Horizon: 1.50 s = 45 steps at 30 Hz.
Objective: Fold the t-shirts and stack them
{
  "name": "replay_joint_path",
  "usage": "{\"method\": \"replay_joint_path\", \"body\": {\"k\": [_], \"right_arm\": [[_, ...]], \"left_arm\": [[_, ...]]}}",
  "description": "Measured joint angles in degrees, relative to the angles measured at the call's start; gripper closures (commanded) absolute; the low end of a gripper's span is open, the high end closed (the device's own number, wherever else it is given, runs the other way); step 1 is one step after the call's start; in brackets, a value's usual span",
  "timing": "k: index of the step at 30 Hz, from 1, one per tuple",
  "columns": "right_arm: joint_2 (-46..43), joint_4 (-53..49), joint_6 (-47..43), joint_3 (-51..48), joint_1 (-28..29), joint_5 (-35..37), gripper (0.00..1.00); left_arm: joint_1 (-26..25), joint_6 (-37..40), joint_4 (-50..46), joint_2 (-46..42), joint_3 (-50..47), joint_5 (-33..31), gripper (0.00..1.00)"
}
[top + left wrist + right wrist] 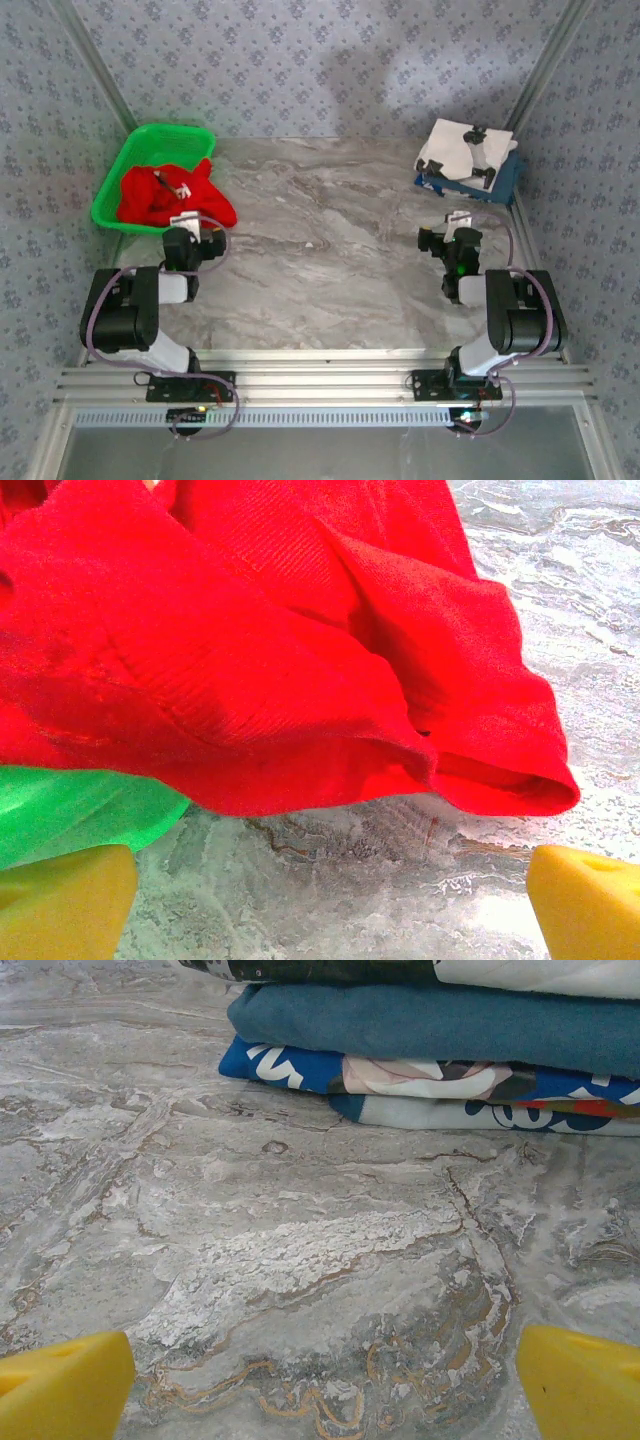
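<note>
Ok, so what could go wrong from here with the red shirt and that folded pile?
1. The red shirt is bunched and drapes over the rim of the green basket; the open left gripper might pinch several layers or drag the basket along.
2. The folded pile sits unevenly near the right edge of the table; a nudge from the open right gripper could skew it.

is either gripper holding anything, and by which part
Nothing is held: left gripper open short of the crumpled red cloth t-shirt, right gripper open facing the folded t-shirt stack.
</note>
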Motion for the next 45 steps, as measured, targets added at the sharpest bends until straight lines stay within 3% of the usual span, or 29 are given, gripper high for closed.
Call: {"method": "replay_joint_path", "body": {"k": [25,29,39,42,45], "right_arm": [[-0.4,-2.1,-0.7,0.6,0.2,-0.4,0.0],[-5.8,-14.3,-1.5,5.6,2.1,-1.0,0.0],[-29.1,-36.7,-1.0,9.2,11.2,-9.4,0.0],[-32.3,-43.6,0.9,10.6,11.8,-11.9,0.0],[-32.1,-50.2,3.6,14.4,12.0,-14.4,0.0]], "left_arm": [[-0.1,0.3,-0.7,-0.5,0.0,0.2,0.0],[-1.2,0.6,-10.2,-8.9,1.3,0.4,0.0],[-7.6,-2.7,-34.9,-45.7,8.5,1.6,0.01],[-7.6,-6.6,-46.2,-49.0,13.9,0.5,0.0],[-7.6,-12.6,-59.8,-43.1,25.5,0.0,0.0]]}}
